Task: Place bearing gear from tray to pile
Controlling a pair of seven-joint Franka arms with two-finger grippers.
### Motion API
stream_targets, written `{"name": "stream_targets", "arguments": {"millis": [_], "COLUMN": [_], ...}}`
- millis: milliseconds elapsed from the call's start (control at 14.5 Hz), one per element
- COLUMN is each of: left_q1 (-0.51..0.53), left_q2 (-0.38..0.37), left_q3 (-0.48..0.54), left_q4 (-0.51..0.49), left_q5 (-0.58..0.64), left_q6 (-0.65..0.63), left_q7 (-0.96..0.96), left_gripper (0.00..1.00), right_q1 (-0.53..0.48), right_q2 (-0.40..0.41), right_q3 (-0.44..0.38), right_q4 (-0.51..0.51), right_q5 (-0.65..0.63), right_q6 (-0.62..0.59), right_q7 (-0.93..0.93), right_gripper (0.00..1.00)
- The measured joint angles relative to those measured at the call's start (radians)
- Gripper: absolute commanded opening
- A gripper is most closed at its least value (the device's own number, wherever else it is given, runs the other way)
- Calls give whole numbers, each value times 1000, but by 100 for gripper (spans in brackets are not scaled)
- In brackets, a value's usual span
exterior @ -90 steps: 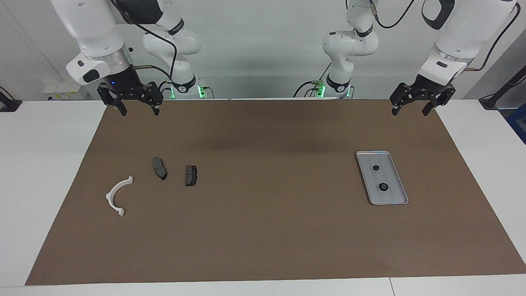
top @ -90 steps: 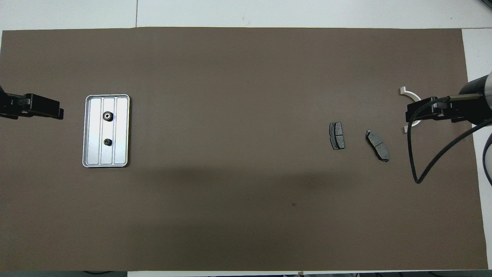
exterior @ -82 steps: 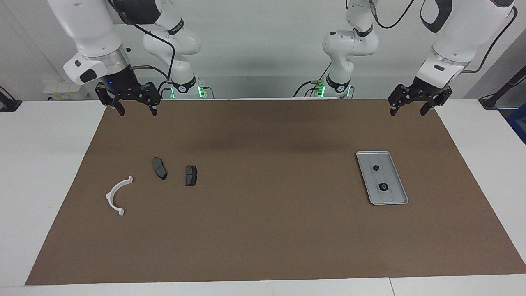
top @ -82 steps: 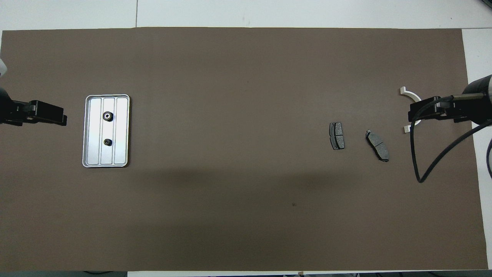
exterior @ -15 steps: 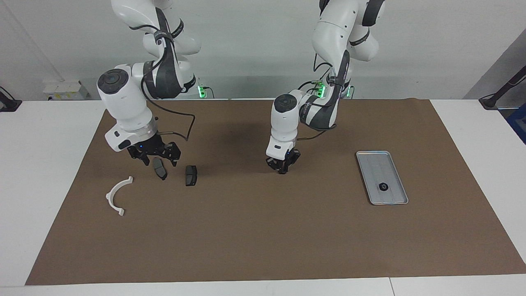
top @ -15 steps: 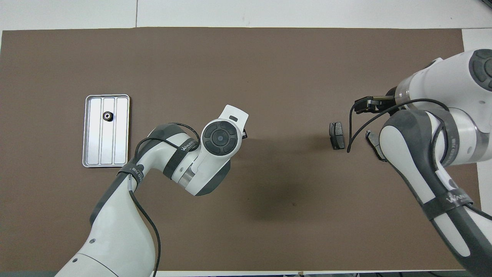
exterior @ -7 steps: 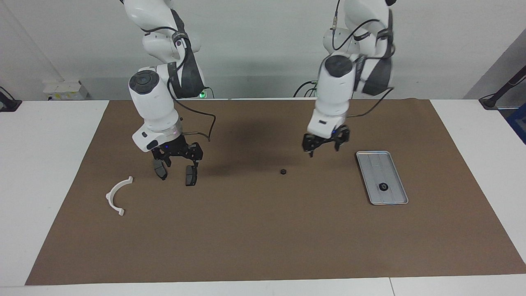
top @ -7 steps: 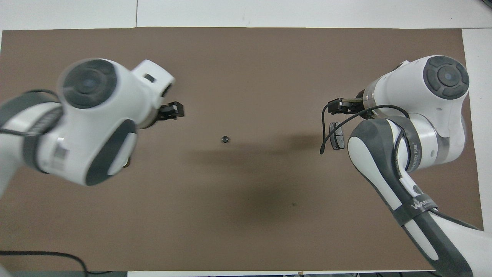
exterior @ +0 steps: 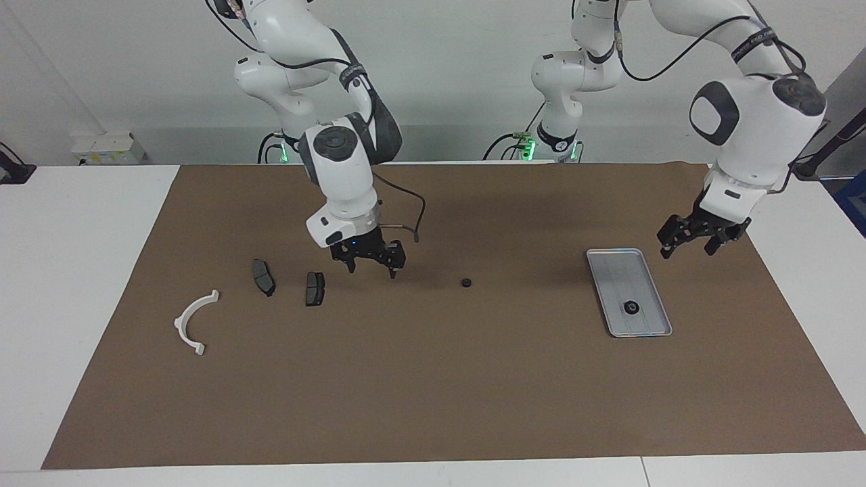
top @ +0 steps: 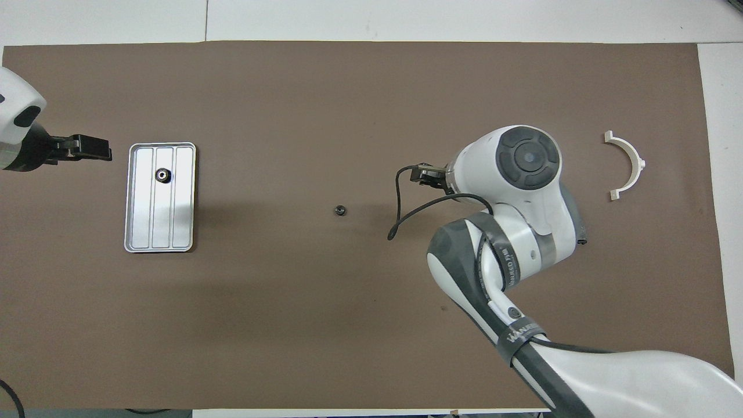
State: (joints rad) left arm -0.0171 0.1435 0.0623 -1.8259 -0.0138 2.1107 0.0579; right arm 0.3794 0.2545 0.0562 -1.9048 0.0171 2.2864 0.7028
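A small black bearing gear (exterior: 466,282) lies on the brown mat mid-table; it also shows in the overhead view (top: 340,209). A second gear (exterior: 630,308) sits in the silver tray (exterior: 626,270), also seen from overhead (top: 162,173) in the tray (top: 183,203). The pile is a white bracket (exterior: 191,323) and two brake pads (exterior: 263,276) (exterior: 314,288). My right gripper (exterior: 373,270) is open and empty, low over the mat between the pads and the loose gear. My left gripper (exterior: 685,253) is open and empty over the mat beside the tray, toward the left arm's end.
The brown mat (exterior: 433,392) covers most of the white table. From overhead the right arm (top: 522,191) hides the brake pads, while the bracket (top: 627,164) shows. The left gripper (top: 101,148) shows beside the tray.
The right gripper has moved from over the brake pads toward the loose gear. The left gripper has swung across the tray to its other long edge. The loose gear has not moved.
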Motion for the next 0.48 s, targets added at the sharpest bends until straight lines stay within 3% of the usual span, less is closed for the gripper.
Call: {"name": "stream_targets", "arguments": {"millis": [275, 482], "left_q1": [-4, -5], "left_q2": [163, 218], "left_q3": [-19, -24], "left_q4": [-11, -19], "left_q5": [0, -1], "left_q6": [176, 198], "left_q7": [-3, -4], "left_gripper": [93, 91], "right_q1": [97, 177], "right_q2": [48, 124], "right_q3": [-1, -2], "right_q4": [41, 143], "right_q5": [-2, -67], "right_q6": [15, -37], "right_q7": [200, 357], "right_gripper": [100, 100]}}
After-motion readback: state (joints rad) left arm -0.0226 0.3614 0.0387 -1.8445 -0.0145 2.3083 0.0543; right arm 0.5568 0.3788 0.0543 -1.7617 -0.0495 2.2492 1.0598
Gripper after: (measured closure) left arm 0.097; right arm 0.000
